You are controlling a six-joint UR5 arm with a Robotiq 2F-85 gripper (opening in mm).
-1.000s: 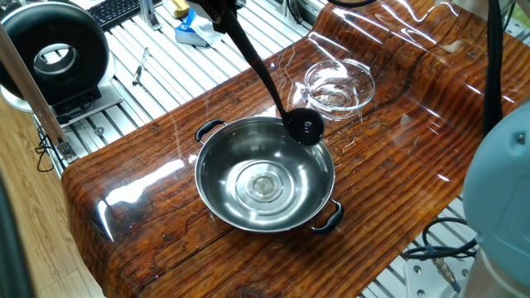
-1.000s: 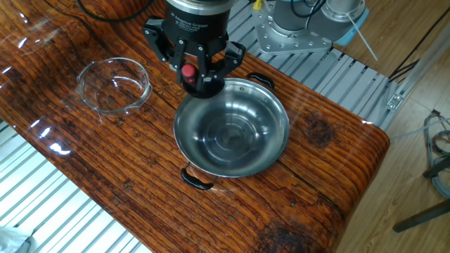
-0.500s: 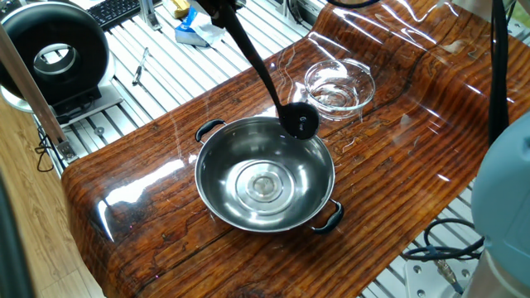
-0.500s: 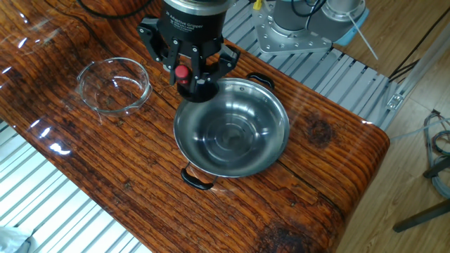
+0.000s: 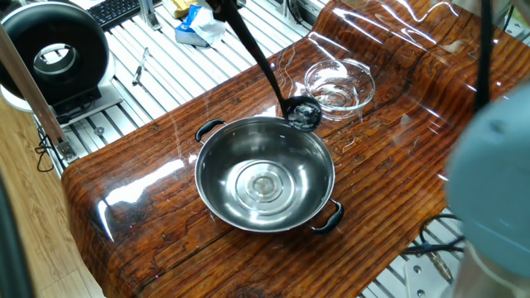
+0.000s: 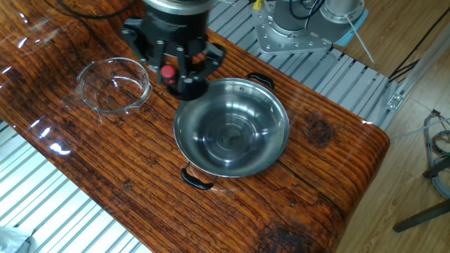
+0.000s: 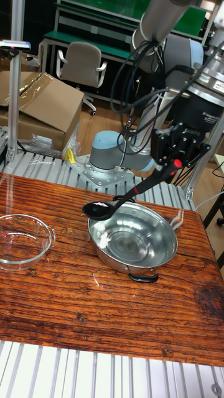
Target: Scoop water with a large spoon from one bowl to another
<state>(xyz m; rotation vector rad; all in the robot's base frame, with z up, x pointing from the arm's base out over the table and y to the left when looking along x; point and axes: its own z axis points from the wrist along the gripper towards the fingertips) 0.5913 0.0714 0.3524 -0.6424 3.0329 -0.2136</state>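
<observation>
My gripper point(image 6: 176, 76) is shut on the red-tipped upper end of the large spoon point(image 7: 134, 191), a black ladle. The handle slants down from the gripper point(image 7: 175, 163) to the scoop head point(image 5: 302, 113). The head hangs level above the wood, just past the far rim of the steel bowl point(image 5: 265, 174), between it and the glass bowl point(image 5: 338, 85). Water point(image 5: 304, 115) glints inside the scoop. The steel bowl point(image 6: 232, 137) holds clear liquid over its ringed base. The glass bowl point(image 6: 114, 84) stands apart to the side.
The bowls stand on a glossy wooden tabletop point(image 5: 149, 207) with slatted metal around it. A black round device point(image 5: 54, 58), a keyboard point(image 5: 112, 10) and a blue-white object point(image 5: 197, 25) lie beyond the table. A cardboard box point(image 7: 43, 106) and the arm's base point(image 7: 118, 155) are behind.
The gripper and ladle have shifted away from the steel bowl toward the glass bowl. The scoop head has cleared the steel rim and turned level, showing shiny liquid.
</observation>
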